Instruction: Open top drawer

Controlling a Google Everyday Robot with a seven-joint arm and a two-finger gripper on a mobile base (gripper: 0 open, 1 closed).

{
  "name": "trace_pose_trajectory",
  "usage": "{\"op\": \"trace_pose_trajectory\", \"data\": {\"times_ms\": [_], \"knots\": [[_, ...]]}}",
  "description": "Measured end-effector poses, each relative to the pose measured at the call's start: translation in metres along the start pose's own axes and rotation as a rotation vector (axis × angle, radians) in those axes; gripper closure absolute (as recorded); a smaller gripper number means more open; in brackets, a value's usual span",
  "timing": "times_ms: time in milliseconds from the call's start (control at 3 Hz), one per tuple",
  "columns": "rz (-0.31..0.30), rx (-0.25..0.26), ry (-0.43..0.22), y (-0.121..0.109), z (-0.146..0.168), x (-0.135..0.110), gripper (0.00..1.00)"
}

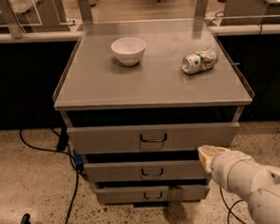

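The top drawer (108, 140) is the widest of three grey drawers in the metal cabinet, with a small dark loop handle (153, 138) at its centre. Its front stands slightly forward of the cabinet, with a dark gap above it. Two narrower drawers (119, 172) sit below it. My gripper (206, 153) is at the end of the white arm at the lower right. It sits just below the top drawer's right end, in front of the middle drawer and well right of the handle. It holds nothing that I can see.
A white bowl (128, 50) and a crushed can (199, 61) lie on the cabinet's grey top (143, 85). Black cables (73, 183) trail on the speckled floor to the left. Dark counters stand behind on both sides.
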State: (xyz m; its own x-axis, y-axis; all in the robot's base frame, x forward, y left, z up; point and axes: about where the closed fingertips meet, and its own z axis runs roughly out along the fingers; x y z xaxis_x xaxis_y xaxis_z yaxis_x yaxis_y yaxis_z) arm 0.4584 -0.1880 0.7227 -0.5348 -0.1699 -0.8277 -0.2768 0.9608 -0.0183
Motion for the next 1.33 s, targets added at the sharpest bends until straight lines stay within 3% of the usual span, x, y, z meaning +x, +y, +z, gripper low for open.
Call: {"op": "trace_pose_trajectory", "data": {"times_ms": [333, 667, 1000, 1333], "knots": [[0.041, 0.003, -0.126, -0.003, 0.055, -0.038, 1.0], [0.036, 0.009, -0.125, -0.003, 0.052, -0.037, 1.0], [0.04, 0.046, -0.168, -0.016, 0.06, -0.046, 1.0], [0.053, 0.082, -0.238, -0.04, 0.103, -0.075, 1.0]]}}
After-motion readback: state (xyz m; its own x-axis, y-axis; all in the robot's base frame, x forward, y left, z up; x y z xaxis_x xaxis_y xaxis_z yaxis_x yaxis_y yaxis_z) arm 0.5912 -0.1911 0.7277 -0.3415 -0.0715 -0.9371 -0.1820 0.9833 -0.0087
